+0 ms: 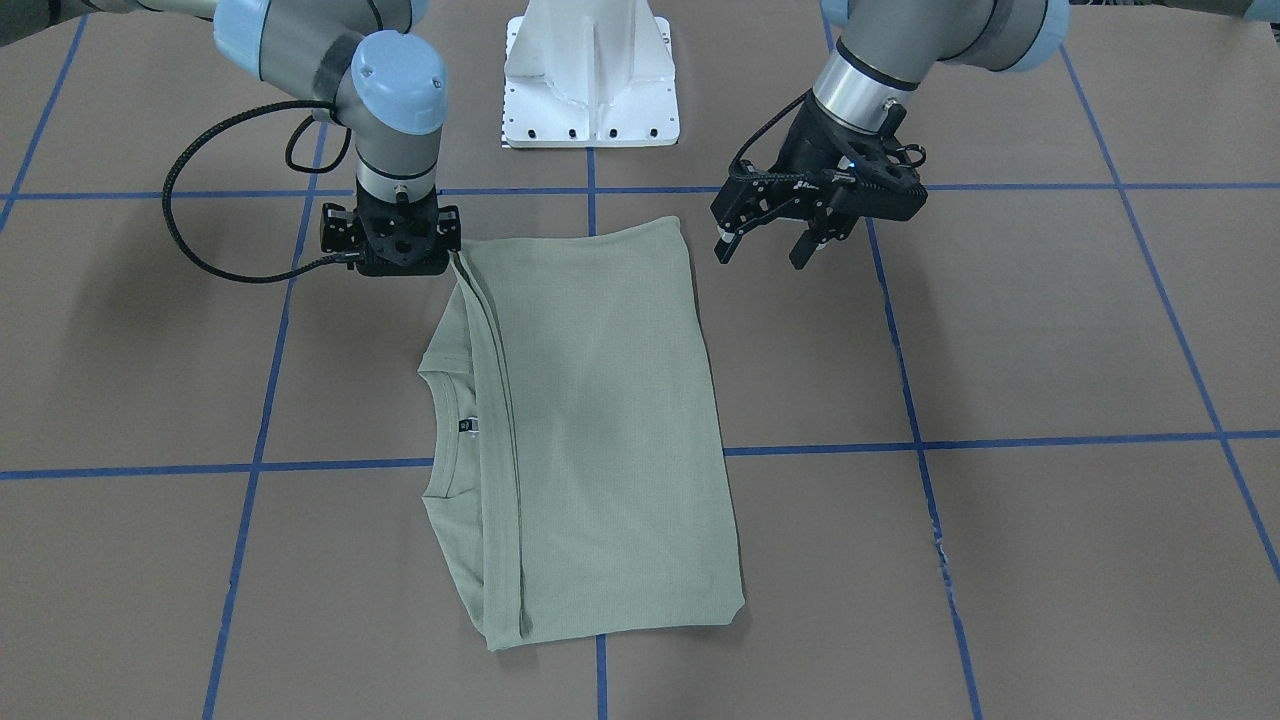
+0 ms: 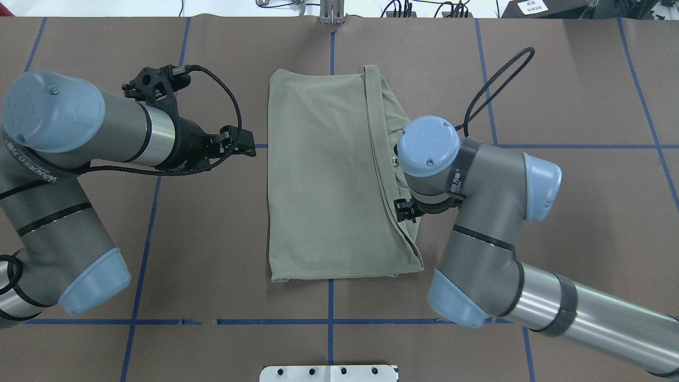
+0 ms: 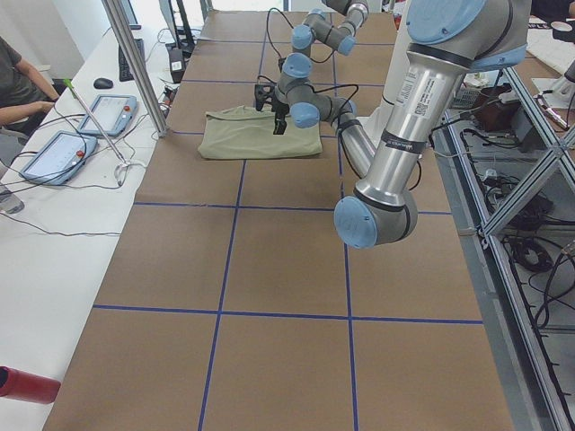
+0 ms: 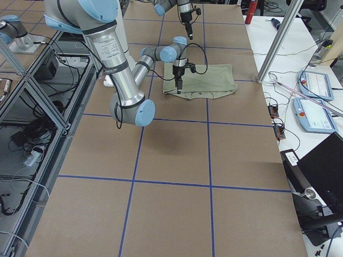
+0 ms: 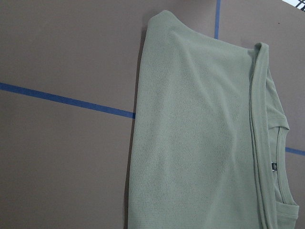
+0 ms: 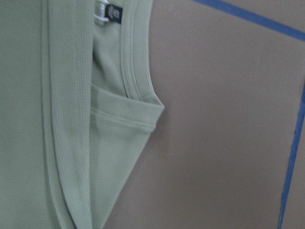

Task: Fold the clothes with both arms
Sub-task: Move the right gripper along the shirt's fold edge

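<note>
The pale green clothes lie flat on the brown table as a folded rectangle, also seen from overhead. The round neck with its black label peeks out along one long side. My left gripper hovers open and empty beside the shirt's corner nearest the robot, a little off the cloth. My right gripper points straight down at the neck-side corner nearest the robot; its fingers are hidden under the wrist. The right wrist view shows the collar and a folded shoulder, with no fingers in it.
The white pedestal stands at the robot's side of the table. Blue tape lines grid the brown surface. Along the table's side opposite the robot are a seated person, teach pendants, a metal pole and a red cylinder.
</note>
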Controlling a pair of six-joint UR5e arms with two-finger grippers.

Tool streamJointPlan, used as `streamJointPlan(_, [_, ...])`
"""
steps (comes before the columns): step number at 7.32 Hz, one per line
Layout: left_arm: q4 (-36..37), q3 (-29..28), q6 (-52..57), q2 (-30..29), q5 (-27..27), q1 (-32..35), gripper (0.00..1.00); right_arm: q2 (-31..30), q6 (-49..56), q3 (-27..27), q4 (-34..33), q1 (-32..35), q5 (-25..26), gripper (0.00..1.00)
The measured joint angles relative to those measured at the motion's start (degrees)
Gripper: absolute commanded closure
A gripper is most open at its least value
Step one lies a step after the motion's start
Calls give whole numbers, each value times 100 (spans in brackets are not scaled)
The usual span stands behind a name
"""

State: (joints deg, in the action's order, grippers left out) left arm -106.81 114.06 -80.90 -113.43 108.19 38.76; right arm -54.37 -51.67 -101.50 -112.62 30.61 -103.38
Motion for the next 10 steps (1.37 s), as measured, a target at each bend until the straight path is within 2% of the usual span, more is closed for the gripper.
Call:
streamJointPlan(2, [-11,-26,27,31,0,0,0,526,132,817,259,68,5,0])
streamJointPlan(4, [-29,-37,44,55,0,0,0,695,145,1279,573,7,-12,0])
streamJointPlan(10, [-41,-41,40,59,0,0,0,606,130,1410,606,-214,-47,0])
